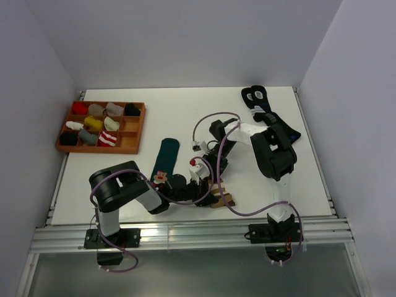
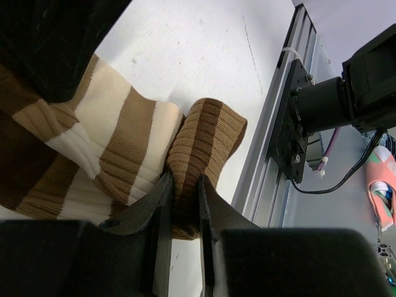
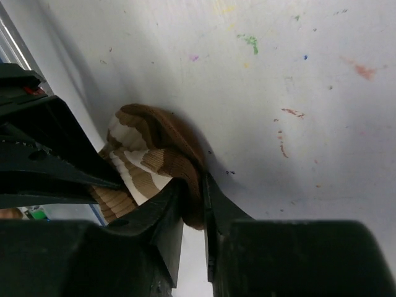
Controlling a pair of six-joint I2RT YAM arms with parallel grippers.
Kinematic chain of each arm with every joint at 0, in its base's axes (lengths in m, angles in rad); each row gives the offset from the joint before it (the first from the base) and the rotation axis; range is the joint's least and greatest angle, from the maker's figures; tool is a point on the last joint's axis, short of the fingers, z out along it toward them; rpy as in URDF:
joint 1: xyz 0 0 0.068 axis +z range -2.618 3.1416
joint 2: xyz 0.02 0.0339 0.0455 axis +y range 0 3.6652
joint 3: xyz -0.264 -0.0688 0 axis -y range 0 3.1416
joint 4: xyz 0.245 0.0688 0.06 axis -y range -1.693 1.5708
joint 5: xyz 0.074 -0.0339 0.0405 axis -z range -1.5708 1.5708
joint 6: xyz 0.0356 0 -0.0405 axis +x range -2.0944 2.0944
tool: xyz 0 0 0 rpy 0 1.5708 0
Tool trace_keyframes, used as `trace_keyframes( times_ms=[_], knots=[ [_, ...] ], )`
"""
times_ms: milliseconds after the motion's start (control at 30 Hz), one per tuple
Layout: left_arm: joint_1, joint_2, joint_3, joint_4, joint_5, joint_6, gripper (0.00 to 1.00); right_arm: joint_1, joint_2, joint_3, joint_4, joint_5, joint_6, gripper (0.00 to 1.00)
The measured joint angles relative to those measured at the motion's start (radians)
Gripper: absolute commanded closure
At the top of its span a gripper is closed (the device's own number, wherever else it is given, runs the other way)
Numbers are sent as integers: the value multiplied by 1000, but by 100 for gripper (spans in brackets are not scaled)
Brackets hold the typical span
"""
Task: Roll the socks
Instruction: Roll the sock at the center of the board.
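Brown knit sock with cream horizontal stripes [image 2: 117,142] lies bunched near the middle of the white table's [image 1: 306,185] near edge, just right of a dark green sock with a small bear figure [image 1: 166,154]. My left gripper [image 2: 184,189] clamps its ribbed end. My right gripper [image 3: 193,195] pinches a dark brown fold (both nearly closed on knit).

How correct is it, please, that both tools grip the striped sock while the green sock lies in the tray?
Partly: the green sock lies on the table beside the tray, as the top view shows. The left tool and right tool do grip the striped sock.
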Motion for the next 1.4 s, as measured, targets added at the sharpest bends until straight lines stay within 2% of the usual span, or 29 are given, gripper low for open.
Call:
trace_keyframes(
  times_ms=[33, 133, 400, 600, 767, 800, 1000, 1400],
  knots=[
    [0, -3, 0, -6, 2, 1, 100, -2, 0, -5, 2, 0, 5, 83],
    [-1, -14, 0, -25, 3, 2, 100, -16, 0, -6, 5, 7, 21, 88],
    [3, -47, -2, -70, -26, 27, 100, -138, 0, 23, -3, 35, 49, 89],
    [4, -48, 5, -83, -30, 34, 100, -132, -2, 19, -3, 42, 42, 93],
    [4, -48, 19, -103, -31, 43, 100, -125, -10, 15, 10, 55, 45, 87],
    [4, -48, 22, -108, -32, 44, 100, -125, -12, 15, 10, 55, 45, 79],
    [4, -20, 45, -103, -24, 40, 100, -127, -35, 15, 47, 69, 53, 61],
    [45, 95, 7, 117, 29, -91, 100, -157, -180, -71, 164, 86, 76, 57]
  ],
)
